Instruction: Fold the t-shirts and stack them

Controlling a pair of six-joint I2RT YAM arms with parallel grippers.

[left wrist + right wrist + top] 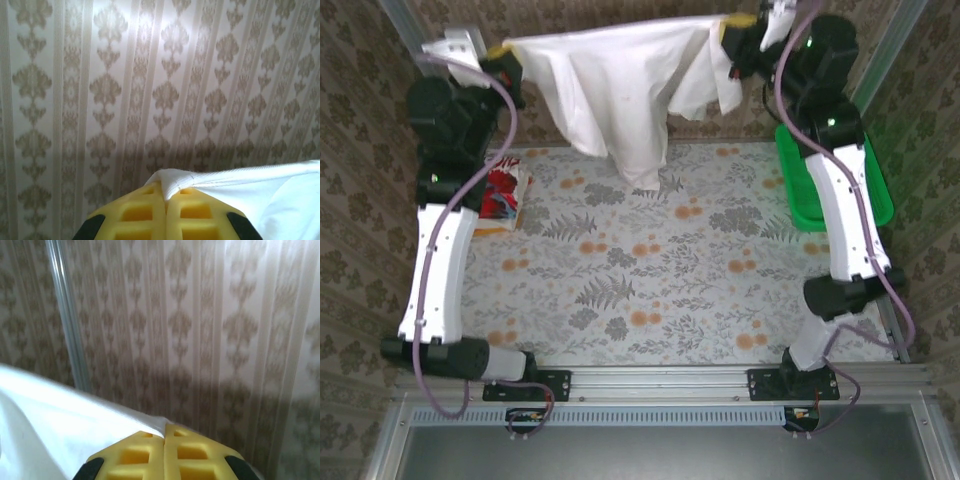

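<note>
— Above the table's far edge, what is hanging?

— A plain shirt (pixel 620 90), off-white and wrinkled, stretched like washing on a line between two robot claws. Seen from overhead, its top edge runs almost level from the left claw (pixel 503 55) to the right claw (pixel 732 28). The cloth droops in folds and is longest in the middle, where its lowest point reaches down toward the table (pixel 650 270). I cannot tell whether it touches the floral tabletop.

— How are the claws holding it?

— Both are pressed together on the cloth. In the left wrist view, the left claw (pixel 165 192) has its yellow fingers (pixel 135 215) closed with a corner of hem pinched between them. The plain shirt (pixel 270 195) spreads away to the right. In the right wrist view, the right claw (pixel 164 429) is closed the same way, with the plain shirt (pixel 45 425) running off to the left from its tip. A patterned wall (pixel 100 100) stands behind both.

— Is there a second shirt?

— No. A book (pixel 505 190), white with bold red print, lies on the left side of the table. It is partly hidden under the left arm (pixel 440 250) and sits apart from the hanging shirt.

— Anything else on the table?

— A green basket (pixel 810 195) sits at the right edge, partly covered by the right arm (pixel 850 210).
</note>
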